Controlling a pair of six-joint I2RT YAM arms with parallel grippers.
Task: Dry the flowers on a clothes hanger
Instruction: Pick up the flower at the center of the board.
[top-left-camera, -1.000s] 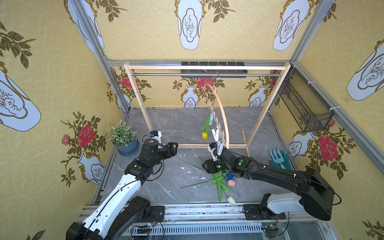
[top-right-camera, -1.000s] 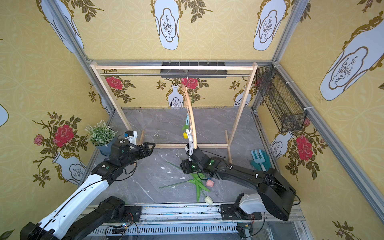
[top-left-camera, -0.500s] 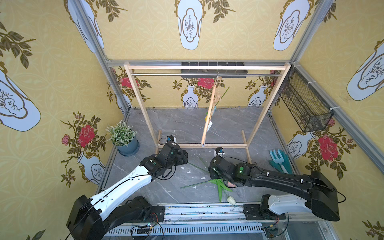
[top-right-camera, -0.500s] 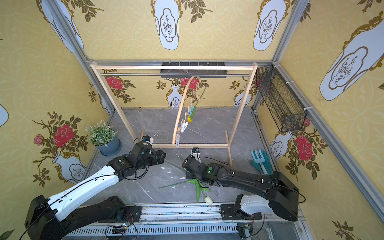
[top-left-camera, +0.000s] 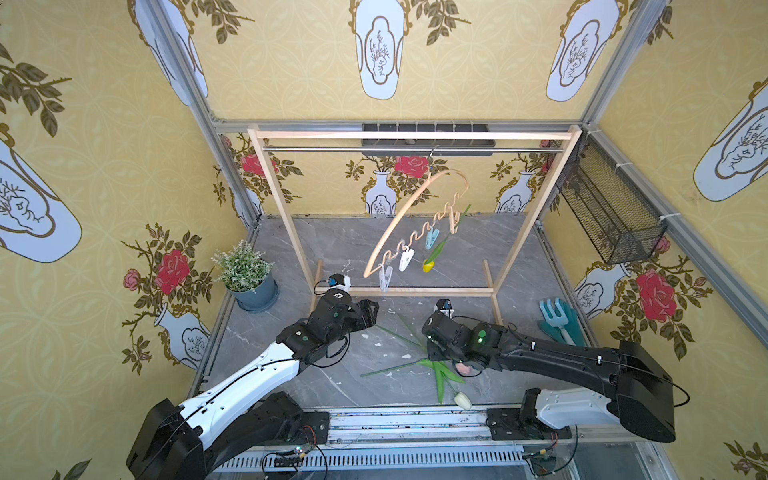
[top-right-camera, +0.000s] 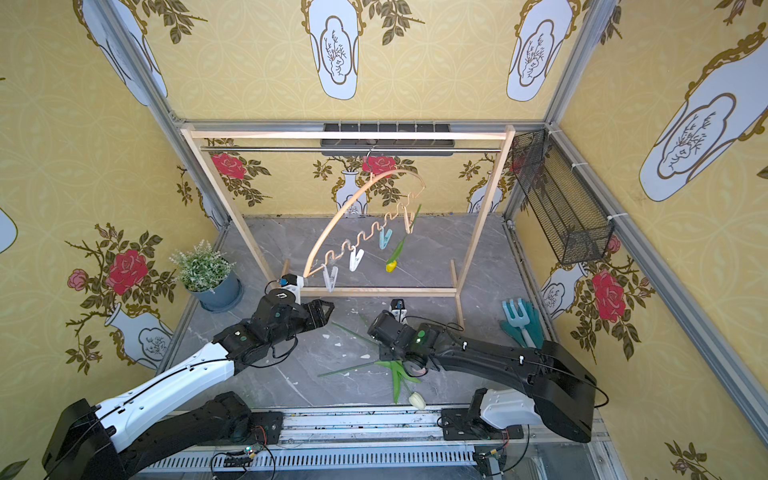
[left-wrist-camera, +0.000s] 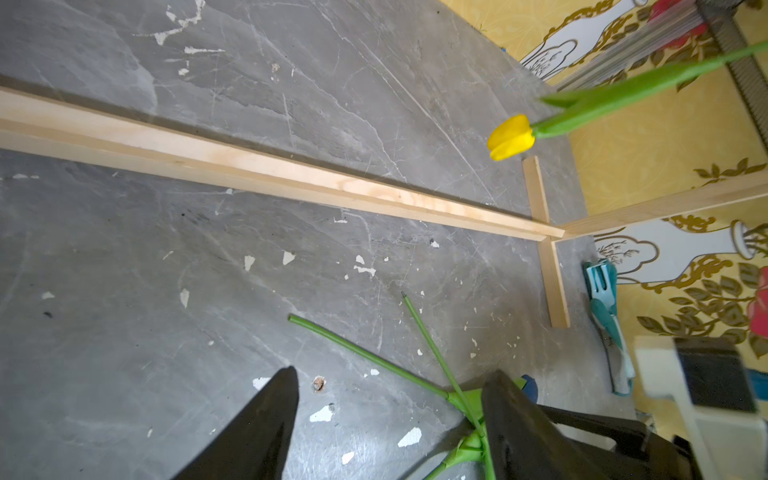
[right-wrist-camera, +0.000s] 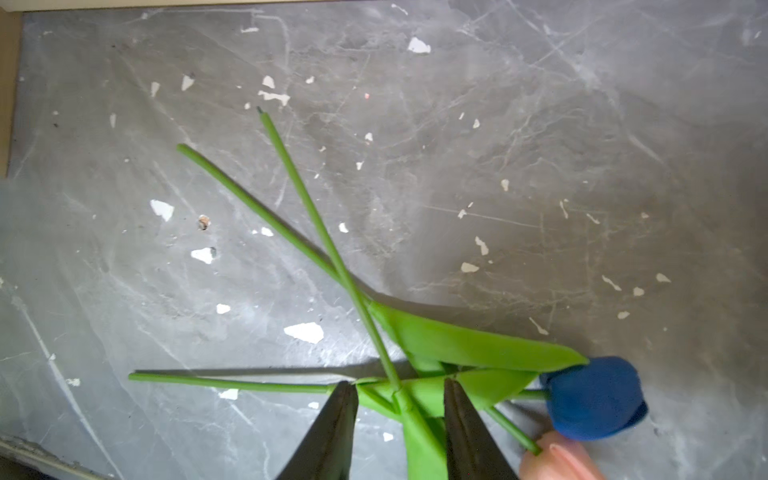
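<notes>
Both top views hide the right arm's fingertips under its wrist, so only the right wrist camera shows them. There the right gripper (right-wrist-camera: 397, 388) is part-way open. Its black fingers (right-wrist-camera: 328, 436) straddle the knot of green stems and leaves on the floor (right-wrist-camera: 540, 166). One stem runs up between them with daylight on one side, so nothing is pinched.

The blue tulip (right-wrist-camera: 594, 399) lies just off one finger, with the pink tulip (right-wrist-camera: 557, 461) close beside it. From above, the blue head is lost under the arm. The white tulip (top-left-camera: 462, 400) shows only in the top views, lying closer to the robot's base than the right gripper.

The left gripper (left-wrist-camera: 390, 374) is wide open and holds nothing. It hovers over bare floor with two stem ends just ahead of its tips.

Ahead of the left gripper and higher up, the yellow tulip (left-wrist-camera: 511, 137) hangs head down. The left wrist camera cuts off what holds it, but in a top view a clip (top-left-camera: 454, 222) on the hanger (top-left-camera: 397, 222) grips its stem. The hanger is hooked on the rack (top-left-camera: 276, 199) and tilted, with its low end above the left gripper.
</notes>
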